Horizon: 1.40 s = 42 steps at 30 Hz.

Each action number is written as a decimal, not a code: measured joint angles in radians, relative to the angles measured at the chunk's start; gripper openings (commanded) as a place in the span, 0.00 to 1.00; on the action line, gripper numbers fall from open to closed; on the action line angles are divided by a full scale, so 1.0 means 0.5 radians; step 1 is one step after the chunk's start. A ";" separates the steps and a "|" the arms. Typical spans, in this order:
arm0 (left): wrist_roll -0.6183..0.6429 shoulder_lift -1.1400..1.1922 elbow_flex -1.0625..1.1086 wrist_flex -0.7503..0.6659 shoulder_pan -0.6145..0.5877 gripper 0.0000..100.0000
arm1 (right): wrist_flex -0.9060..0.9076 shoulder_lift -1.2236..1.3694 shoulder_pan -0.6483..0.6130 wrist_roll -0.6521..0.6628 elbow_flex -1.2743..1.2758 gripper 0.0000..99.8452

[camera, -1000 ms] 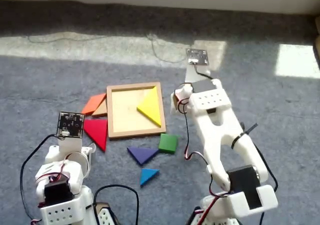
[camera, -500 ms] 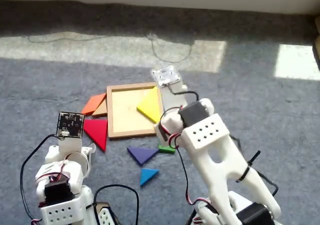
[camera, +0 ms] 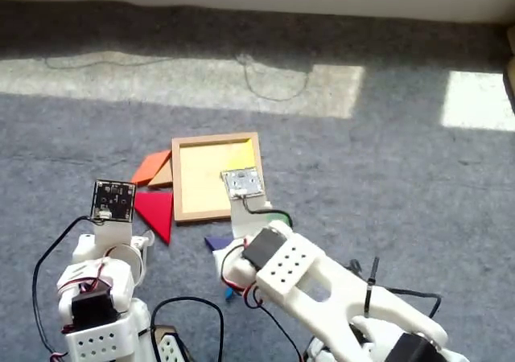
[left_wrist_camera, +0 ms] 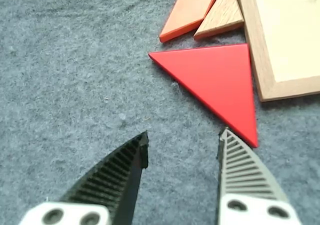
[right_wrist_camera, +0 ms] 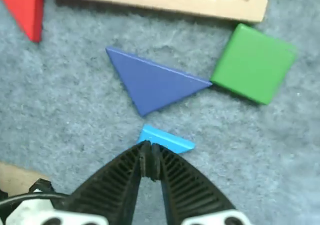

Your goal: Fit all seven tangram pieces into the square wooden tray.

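Ground: grey carpet (camera: pixel 386 177), 2 sunlit patches on the far side, a thin cable (camera: pixel 265 80) lying loose beyond the tray.
Tray: square wooden tray (camera: pixel 176 177), flat on the carpet ahead of both arms.
Yellow piece: yellow piece (camera: pixel 240 154) lies inside the tray, toward its far corner on the right arm's side. It is partly covered in the high view by that arm's wrist board.
Red triangle: red triangle (left_wrist_camera: pixel 215 82) sits on the carpet just beside the tray's left rim, outside it. 1 sharp corner points back toward the left arm.
Orange piece: orange piece (left_wrist_camera: pixel 190 7) is on the carpet beyond the red triangle, touching the bare-wood triangle along 1 edge.
Bare-wood triangle: bare-wood triangle (left_wrist_camera: pixel 222 16) lies between the orange piece and the tray's left rim, close against the rim.
Dark blue triangle: dark blue triangle (right_wrist_camera: pixel 155 82) is on the carpet near the tray's near rim. 1 tip reaches the green square; contact cannot be told.
Green square: green square (right_wrist_camera: pixel 252 62) is on the carpet just beside the tray's near rim, toward the right-hand corner.
Light blue triangle: light blue triangle (right_wrist_camera: pixel 167 140) is on the carpet, nearer the arms than the dark blue one. Its near part is hidden behind the right claw's tips.
Left gripper: left gripper (left_wrist_camera: pixel 184 139) is partly open and holds nothing. It sits low over the carpet, 1 tip just beside the red triangle's near corner.
Right gripper: right gripper (right_wrist_camera: pixel 149 152) has its fingers pressed together with nothing between them. The tips sit at the light blue triangle's near edge; contact cannot be told.
Count: 1 of 7 pieces in the tray, 6 on the carpet.
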 measured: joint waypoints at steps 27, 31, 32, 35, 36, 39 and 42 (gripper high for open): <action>0.000 0.000 0.000 0.000 0.000 0.24 | -0.298 0.687 -0.193 -0.503 -0.123 0.27; 0.000 0.000 0.000 0.000 0.000 0.24 | -0.298 0.718 -0.107 -0.534 -0.141 0.27; 0.000 0.000 0.000 0.000 0.000 0.24 | -0.298 0.721 -0.074 -0.537 -0.144 0.27; 0.000 0.000 0.000 0.000 0.000 0.24 | -0.298 0.727 0.015 -0.537 -0.147 0.27; 0.000 0.000 0.000 0.000 0.000 0.24 | -0.295 0.727 0.040 -0.537 -0.147 0.27; 0.000 0.000 0.000 0.000 0.000 0.24 | -0.221 0.730 0.120 -0.414 -0.163 0.27; 0.000 0.000 0.000 0.000 0.000 0.24 | -0.083 0.740 0.224 -0.227 -0.169 0.27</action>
